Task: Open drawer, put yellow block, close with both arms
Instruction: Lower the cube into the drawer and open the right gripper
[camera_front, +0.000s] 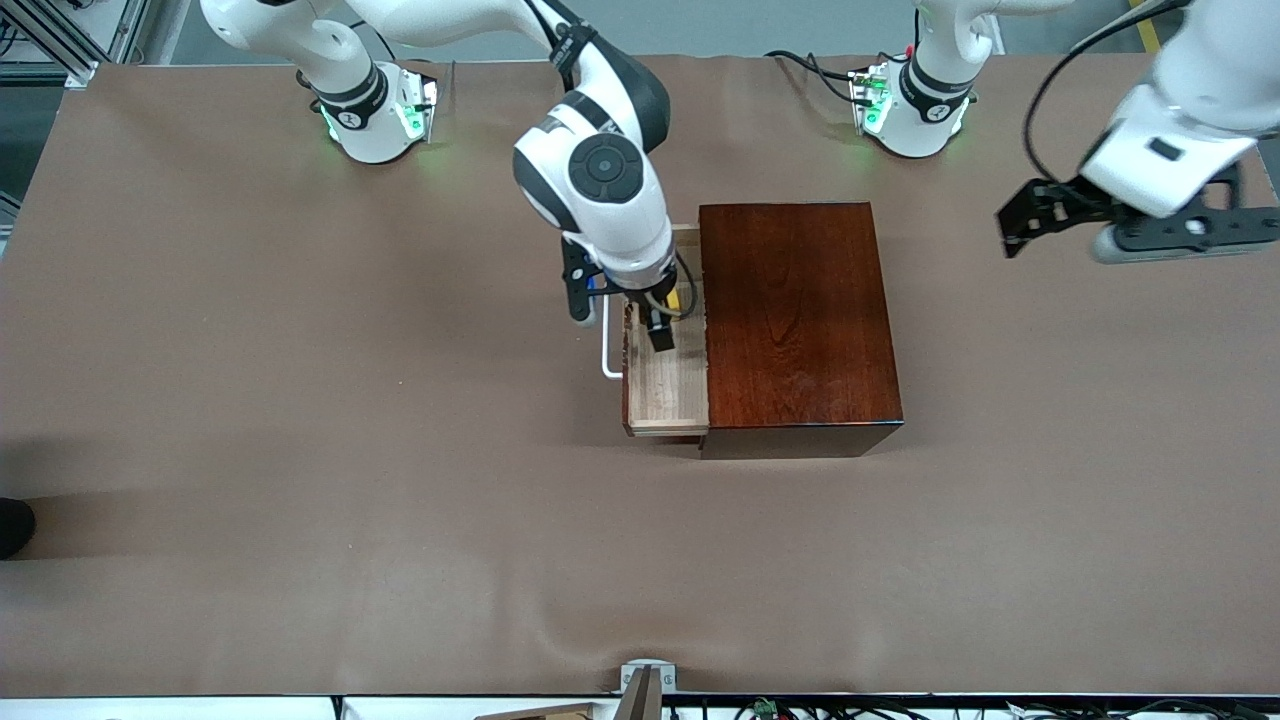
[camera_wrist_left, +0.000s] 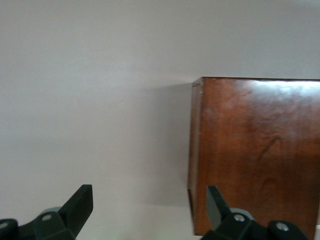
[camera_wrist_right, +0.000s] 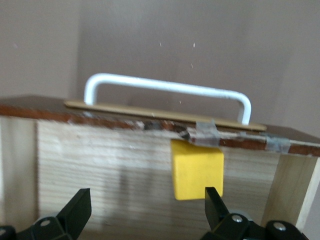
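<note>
The drawer (camera_front: 665, 395) stands pulled out of the dark mahogany box (camera_front: 800, 320) toward the right arm's end of the table, its white loop handle (camera_front: 606, 350) outermost. The yellow block (camera_wrist_right: 196, 169) lies on the drawer's pale floor (camera_wrist_right: 100, 165) against the inside of the front panel, below the handle (camera_wrist_right: 170, 90); only a sliver of the block (camera_front: 677, 298) shows in the front view. My right gripper (camera_front: 662, 322) is open and empty over the drawer (camera_wrist_right: 146, 207), one fingertip (camera_wrist_right: 215, 202) beside the block. My left gripper (camera_front: 1012, 235) is open and empty (camera_wrist_left: 148, 205), up over the table at the left arm's end, beside the box (camera_wrist_left: 255, 155).
The brown cloth (camera_front: 300, 450) covers the whole table. The two arm bases (camera_front: 380, 110) (camera_front: 915, 105) stand along the edge farthest from the front camera. A small metal bracket (camera_front: 648, 680) sits at the table's nearest edge.
</note>
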